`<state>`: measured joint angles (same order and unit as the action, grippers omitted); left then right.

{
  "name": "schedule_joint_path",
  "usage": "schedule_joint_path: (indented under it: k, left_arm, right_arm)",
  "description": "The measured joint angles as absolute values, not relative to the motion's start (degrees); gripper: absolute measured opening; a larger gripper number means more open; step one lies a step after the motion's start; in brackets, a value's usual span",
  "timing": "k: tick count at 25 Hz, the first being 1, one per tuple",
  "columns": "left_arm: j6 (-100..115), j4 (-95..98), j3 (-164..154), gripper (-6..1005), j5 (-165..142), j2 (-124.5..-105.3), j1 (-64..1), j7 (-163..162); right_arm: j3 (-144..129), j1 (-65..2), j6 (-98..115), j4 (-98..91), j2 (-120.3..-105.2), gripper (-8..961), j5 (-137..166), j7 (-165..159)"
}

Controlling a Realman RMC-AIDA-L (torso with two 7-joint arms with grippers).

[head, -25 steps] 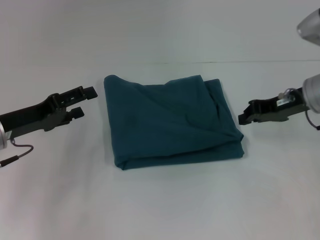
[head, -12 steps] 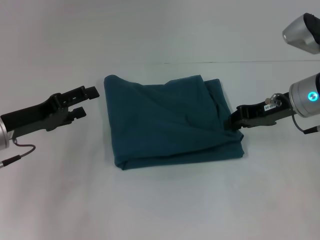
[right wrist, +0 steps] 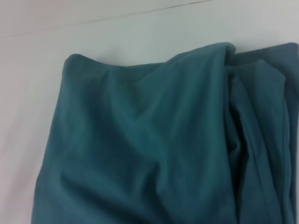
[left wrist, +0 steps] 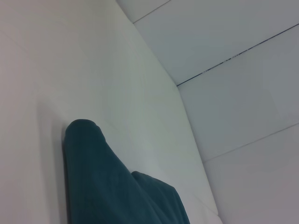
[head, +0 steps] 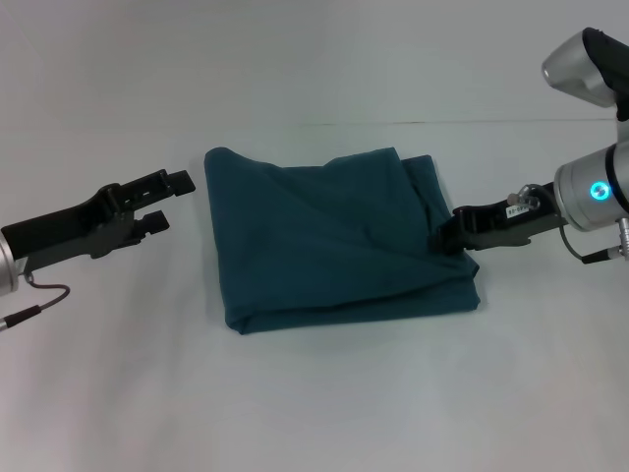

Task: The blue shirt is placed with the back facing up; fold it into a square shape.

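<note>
The blue shirt point(head: 334, 236) lies folded into a rough square on the white table, plain side up, with wrinkles across the top layer. It also shows in the left wrist view point(left wrist: 103, 186) and fills the right wrist view point(right wrist: 149, 140). My left gripper point(head: 165, 202) hovers open just left of the shirt's far left corner, apart from it. My right gripper point(head: 447, 236) is at the shirt's right edge, its tip against the cloth about halfway along that side.
The white table point(head: 314, 393) stretches around the shirt on all sides. A seam line point(head: 491, 122) runs across the far side of the table. A cable point(head: 39, 295) hangs below my left arm.
My right gripper has moved left from beside the shirt until it touches the shirt's right edge. The left arm and the shirt have stayed still.
</note>
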<state>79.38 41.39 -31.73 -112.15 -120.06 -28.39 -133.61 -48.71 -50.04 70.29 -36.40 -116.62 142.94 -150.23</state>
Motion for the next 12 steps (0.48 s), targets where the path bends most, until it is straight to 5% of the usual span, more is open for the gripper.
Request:
schedule_joint_path:
  k: [12]
  left_arm:
    - [79.2, 41.4, -31.7, 949, -112.1, -120.06, -28.2, -133.6]
  right_arm:
    - [-50.4, -50.3, 68.8, -35.7, -117.1, 204, 143.1, -150.7]
